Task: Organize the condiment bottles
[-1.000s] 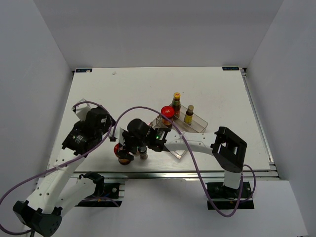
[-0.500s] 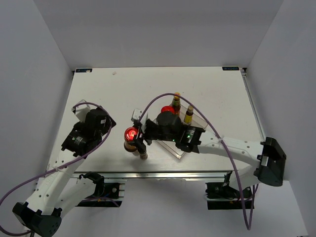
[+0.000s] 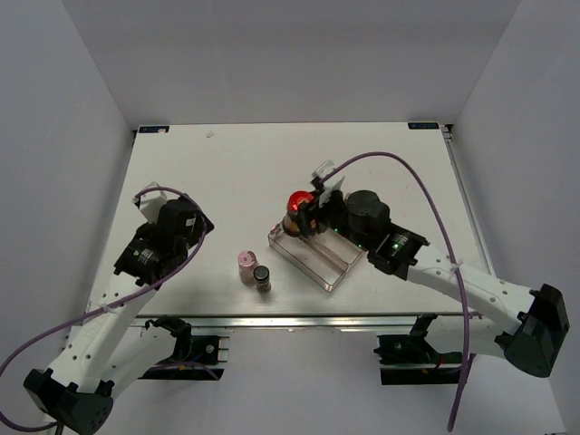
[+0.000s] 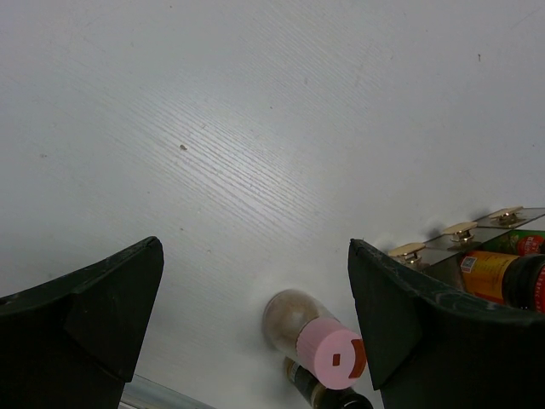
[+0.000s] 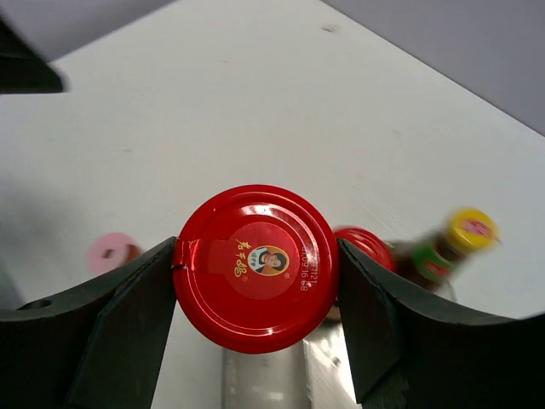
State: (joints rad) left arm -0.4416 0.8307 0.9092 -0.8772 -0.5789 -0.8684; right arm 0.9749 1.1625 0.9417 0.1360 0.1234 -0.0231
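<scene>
My right gripper (image 3: 304,214) is shut on a red-lidded jar (image 3: 297,200) and holds it over the left end of the clear tray (image 3: 319,258). In the right wrist view the fingers (image 5: 128,298) press both sides of its lid (image 5: 255,266). Behind it are a second red-lidded jar (image 5: 364,244) and one yellow-capped bottle (image 5: 467,232). The pink-capped shaker (image 3: 246,263) and the dark-capped spice jar (image 3: 262,276) stand together on the table left of the tray. My left gripper (image 3: 198,220) is open and empty, left of them. The other yellow-capped bottle is hidden.
In the left wrist view the shaker (image 4: 328,345) and spice jar (image 4: 334,397) sit between and below my open fingers, with the tray's feet (image 4: 460,230) at the right. The table's front edge (image 3: 272,317) runs close to the two loose jars.
My right arm has carried the red-lidded jar from beside the pink shaker rightward to above the tray's left end. The left arm has not moved.
</scene>
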